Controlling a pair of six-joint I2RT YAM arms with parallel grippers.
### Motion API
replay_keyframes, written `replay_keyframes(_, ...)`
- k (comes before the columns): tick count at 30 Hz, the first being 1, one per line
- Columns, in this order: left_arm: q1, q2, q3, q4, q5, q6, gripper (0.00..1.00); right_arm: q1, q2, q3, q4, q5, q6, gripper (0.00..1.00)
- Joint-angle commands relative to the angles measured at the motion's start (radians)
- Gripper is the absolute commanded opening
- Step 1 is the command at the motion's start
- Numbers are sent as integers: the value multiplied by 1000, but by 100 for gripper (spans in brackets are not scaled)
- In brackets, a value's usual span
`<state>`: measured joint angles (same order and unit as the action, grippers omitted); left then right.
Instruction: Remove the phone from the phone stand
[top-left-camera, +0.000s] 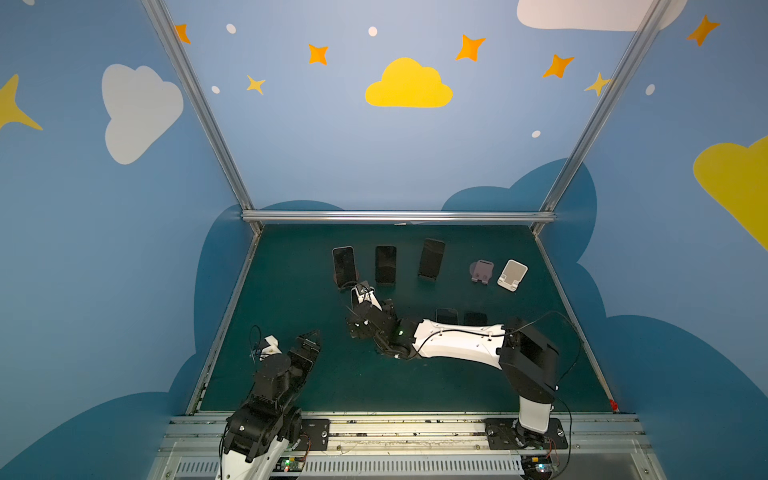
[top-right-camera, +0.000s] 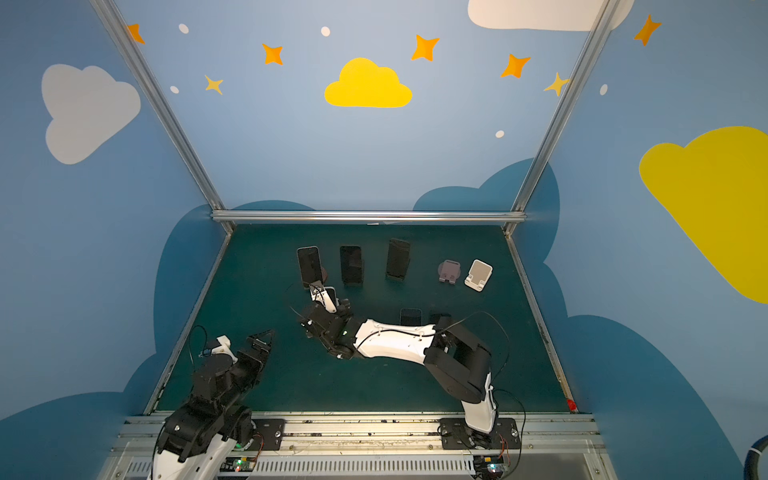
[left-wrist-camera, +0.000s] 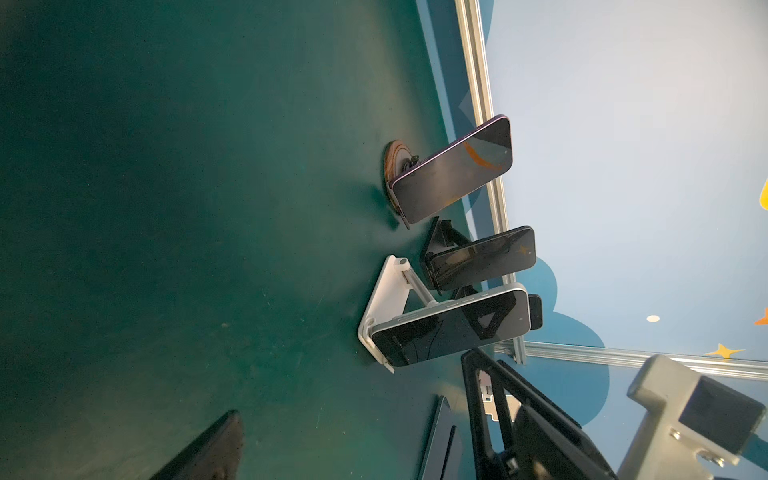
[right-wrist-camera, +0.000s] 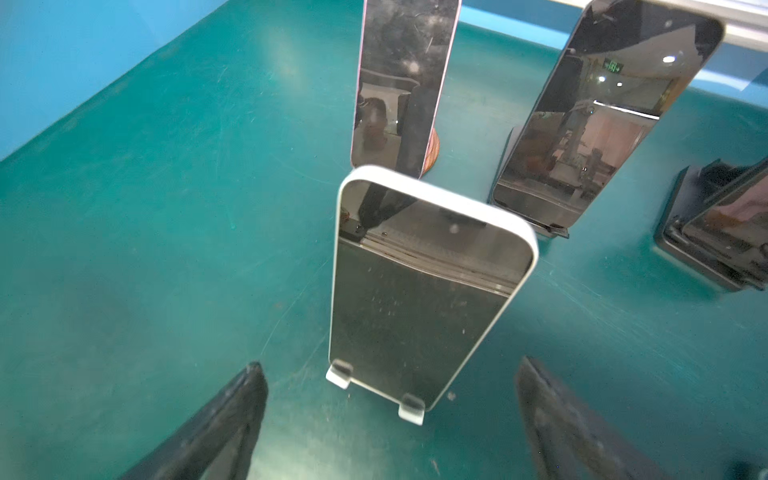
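A white-rimmed phone (right-wrist-camera: 424, 291) leans upright on a white phone stand (right-wrist-camera: 411, 409), also seen as the phone (left-wrist-camera: 449, 328) and the stand (left-wrist-camera: 382, 303) in the left wrist view. My right gripper (right-wrist-camera: 390, 365) is open just in front of it, with one dark finger (right-wrist-camera: 232, 415) on each side of the stand's foot and neither touching the phone. In both top views the right arm reaches left across the mat, and its wrist camera hides most of this phone. My left gripper (top-left-camera: 309, 338) (left-wrist-camera: 378, 415) hovers open and empty near the mat's front left.
Behind stand a purple-rimmed phone (top-left-camera: 343, 266) on a round wooden stand and two dark phones (top-left-camera: 385, 264) (top-left-camera: 432, 257) on black stands. Empty purple stand (top-left-camera: 482, 271) and white stand (top-left-camera: 513, 274) sit at back right. Two phones (top-left-camera: 446, 316) (top-left-camera: 475, 318) lie flat behind the right arm.
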<state>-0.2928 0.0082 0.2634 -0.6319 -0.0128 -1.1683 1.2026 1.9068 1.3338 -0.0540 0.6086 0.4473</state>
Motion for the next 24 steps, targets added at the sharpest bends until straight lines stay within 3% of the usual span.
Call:
replay_keyframes(1,3,-13,4,10,-12,2,100,-10,34,34,38,-1,30,94)
replay_keyframes(13,3,-13,2,15,-17,10,100,-37,116,92,54,39,76,93)
replay_keyframes(24,3,-13,3,30,-25,19,100,-43,160,114,50,86,88,86)
